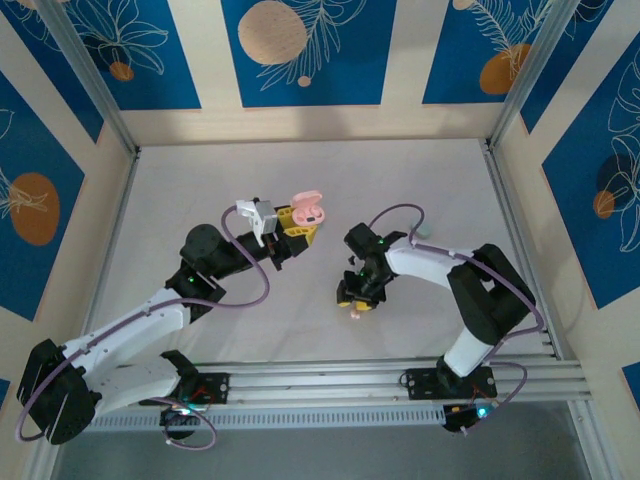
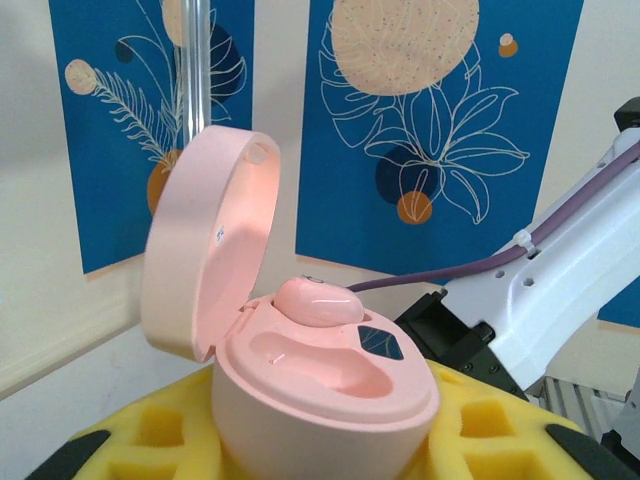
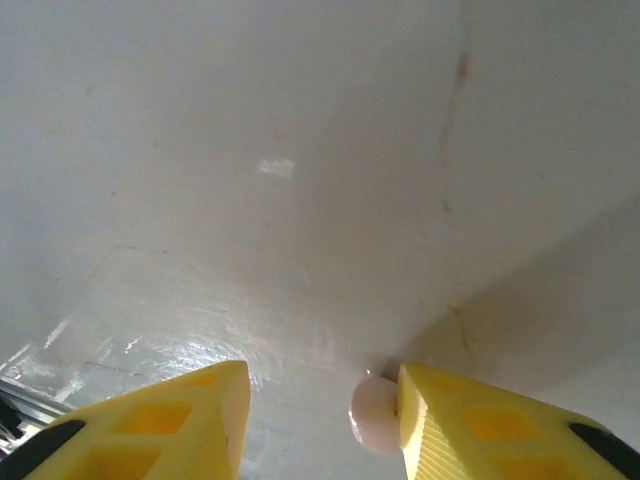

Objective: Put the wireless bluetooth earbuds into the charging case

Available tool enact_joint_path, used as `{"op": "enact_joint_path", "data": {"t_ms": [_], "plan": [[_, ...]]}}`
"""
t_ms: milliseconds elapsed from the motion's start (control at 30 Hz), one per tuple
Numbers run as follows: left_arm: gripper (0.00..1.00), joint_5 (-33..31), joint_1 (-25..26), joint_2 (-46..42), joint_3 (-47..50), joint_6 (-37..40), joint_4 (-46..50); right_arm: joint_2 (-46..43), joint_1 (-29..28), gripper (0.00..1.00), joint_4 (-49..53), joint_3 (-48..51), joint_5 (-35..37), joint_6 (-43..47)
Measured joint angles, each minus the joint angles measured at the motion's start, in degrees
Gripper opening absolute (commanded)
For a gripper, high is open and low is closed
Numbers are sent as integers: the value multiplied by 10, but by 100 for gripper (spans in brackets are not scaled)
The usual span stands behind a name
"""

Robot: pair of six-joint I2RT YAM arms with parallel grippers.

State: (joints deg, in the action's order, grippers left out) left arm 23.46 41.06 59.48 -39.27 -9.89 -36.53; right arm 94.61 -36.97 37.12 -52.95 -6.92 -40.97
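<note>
A pink charging case (image 2: 320, 410) stands with its lid (image 2: 205, 240) swung open, and my left gripper (image 2: 325, 445) is shut on its base between yellow foam fingers (image 2: 500, 425). One pink earbud (image 2: 318, 303) sits in the far slot; the near slot (image 2: 335, 365) is empty. From above, the case (image 1: 308, 208) is held up at mid-table by the left gripper (image 1: 298, 226). My right gripper (image 1: 358, 298) points down at the table, open. A second pink earbud (image 3: 375, 413) lies on the table touching the inner face of the right finger (image 3: 450, 430); it shows from above as earbud (image 1: 355, 313).
The white table (image 1: 300, 170) is walled by blue patterned panels. A metal rail (image 1: 380, 378) runs along the near edge by the arm bases. A purple cable (image 2: 450, 270) and the right arm's white link (image 2: 560, 290) cross behind the case.
</note>
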Motion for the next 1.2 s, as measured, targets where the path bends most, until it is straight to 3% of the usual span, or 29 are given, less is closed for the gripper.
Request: {"op": "enact_joint_path", "data": {"t_ms": [233, 533, 1000, 1200], "plan": [[33, -2, 0, -6, 0, 10, 9, 5, -20, 43, 34, -26, 44, 12], [33, -2, 0, -6, 2, 13, 10, 39, -63, 36, 100, -64, 113, 36], [33, -9, 0, -10, 2, 14, 11, 77, -86, 26, 142, -97, 159, 52], [33, -10, 0, -10, 2, 14, 11, 78, -89, 26, 148, -100, 160, 56]]}}
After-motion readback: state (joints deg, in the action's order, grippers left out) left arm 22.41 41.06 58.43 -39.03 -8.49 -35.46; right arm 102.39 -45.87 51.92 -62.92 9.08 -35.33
